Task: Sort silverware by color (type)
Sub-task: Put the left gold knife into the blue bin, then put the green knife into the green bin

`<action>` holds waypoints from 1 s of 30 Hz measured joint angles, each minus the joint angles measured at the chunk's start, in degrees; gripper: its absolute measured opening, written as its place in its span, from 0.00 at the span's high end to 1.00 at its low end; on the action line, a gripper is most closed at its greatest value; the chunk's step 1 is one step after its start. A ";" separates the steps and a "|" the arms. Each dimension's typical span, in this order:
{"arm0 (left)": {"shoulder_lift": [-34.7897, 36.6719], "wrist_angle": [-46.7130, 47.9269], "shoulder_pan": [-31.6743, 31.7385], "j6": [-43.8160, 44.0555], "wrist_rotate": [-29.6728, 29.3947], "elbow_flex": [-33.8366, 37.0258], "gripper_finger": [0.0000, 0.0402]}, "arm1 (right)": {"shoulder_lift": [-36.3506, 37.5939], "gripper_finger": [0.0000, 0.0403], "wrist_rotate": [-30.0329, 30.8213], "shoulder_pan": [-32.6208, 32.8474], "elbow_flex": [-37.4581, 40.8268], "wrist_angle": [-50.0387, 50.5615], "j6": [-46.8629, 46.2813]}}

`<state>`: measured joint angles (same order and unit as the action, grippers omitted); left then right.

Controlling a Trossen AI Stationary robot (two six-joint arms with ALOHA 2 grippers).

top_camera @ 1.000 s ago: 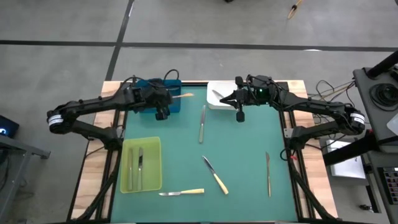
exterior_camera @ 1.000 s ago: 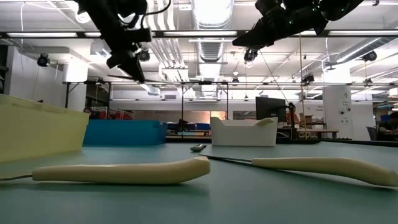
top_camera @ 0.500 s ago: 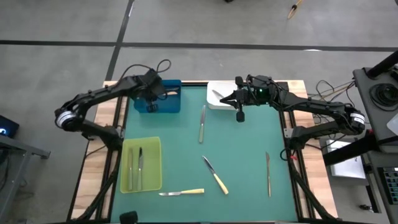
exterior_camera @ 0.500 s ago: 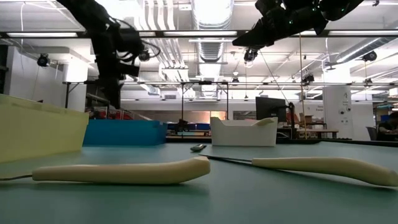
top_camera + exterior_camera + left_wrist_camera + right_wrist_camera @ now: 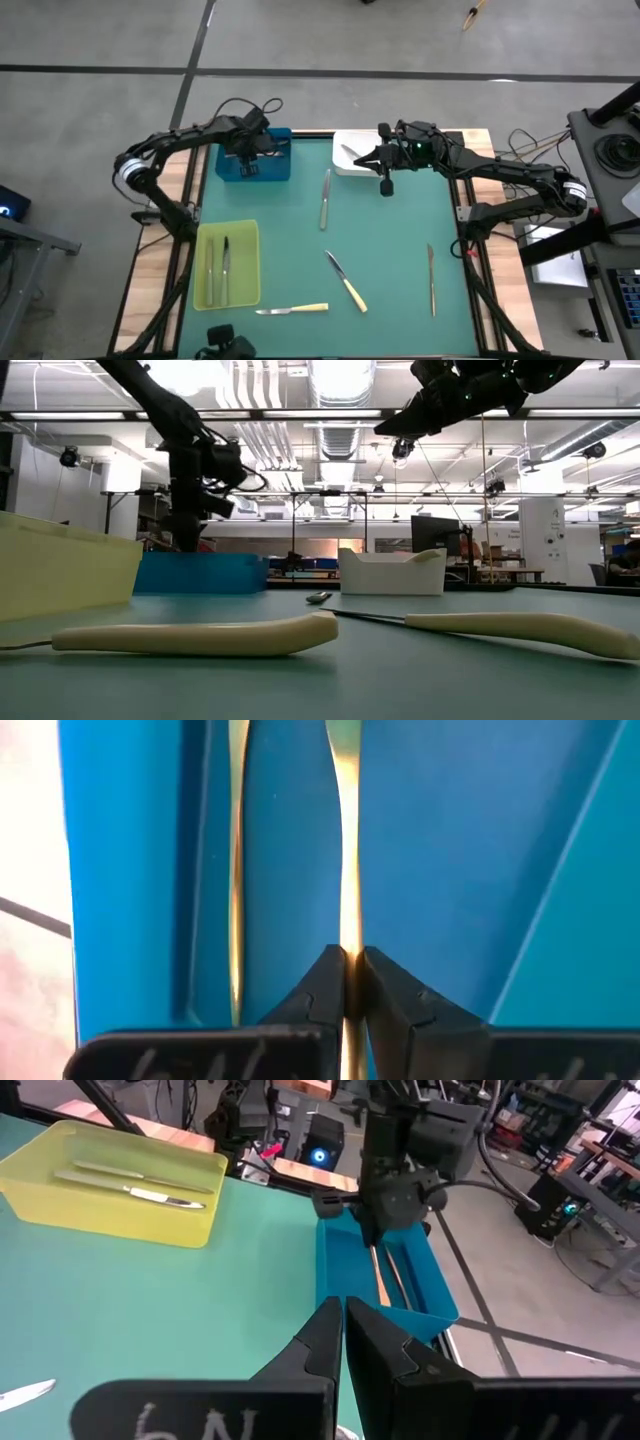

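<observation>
My left gripper [image 5: 248, 162] points down into the blue tray [image 5: 272, 170] at the table's far left and is shut on a pale yellow knife handle. A second pale handle [image 5: 237, 870] lies beside it on the tray floor. My right gripper [image 5: 386, 186] hangs shut and empty above the mat, near the white tray [image 5: 352, 152]. On the mat lie two grey utensils [image 5: 325, 200] [image 5: 431, 279] and two yellow-handled knives [image 5: 346, 281] [image 5: 292, 310]. Two grey pieces [image 5: 218, 265] lie in the yellow-green tray [image 5: 246, 290]. My left gripper [image 5: 350, 960] pinches the slim pale yellow handle [image 5: 350, 915] between its two fingertips. It comes from above, pointing down into the blue tray. The handle runs on past the fingers along the tray's floor; whether it rests there I cannot tell.
The blue tray's walls [image 5: 200, 573] stand close around my left gripper. The white tray [image 5: 392, 572] holds one utensil. Both yellow-handled knives [image 5: 200, 635] [image 5: 510, 628] lie near the table's near edge. Open mat stretches between the two arms.
My left arm has swung from the blue tray's right near corner to over the tray, tipped its gripper to point down and lowered it inside. The yellow-handled knife, which stuck out toward the white tray, now lies along the tray. The gripper stays shut on it.
</observation>
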<state>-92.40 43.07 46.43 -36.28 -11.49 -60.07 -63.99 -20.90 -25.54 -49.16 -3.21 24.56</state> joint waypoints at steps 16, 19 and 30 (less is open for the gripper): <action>-3.90 -1.53 0.33 0.33 -0.60 -1.73 0.82 | 0.00 0.98 0.00 0.00 0.07 -0.01 0.58; -3.73 -1.65 0.33 0.88 -1.48 -1.85 0.80 | 0.00 0.98 0.00 0.00 0.08 -0.01 0.61; 2.41 -3.49 0.05 12.66 6.10 -1.76 0.79 | 0.00 0.98 0.01 0.00 0.08 -0.06 -1.43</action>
<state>-89.99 39.58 46.48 -23.61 -5.39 -61.83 -63.99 -20.89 -25.54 -49.08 -3.27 23.13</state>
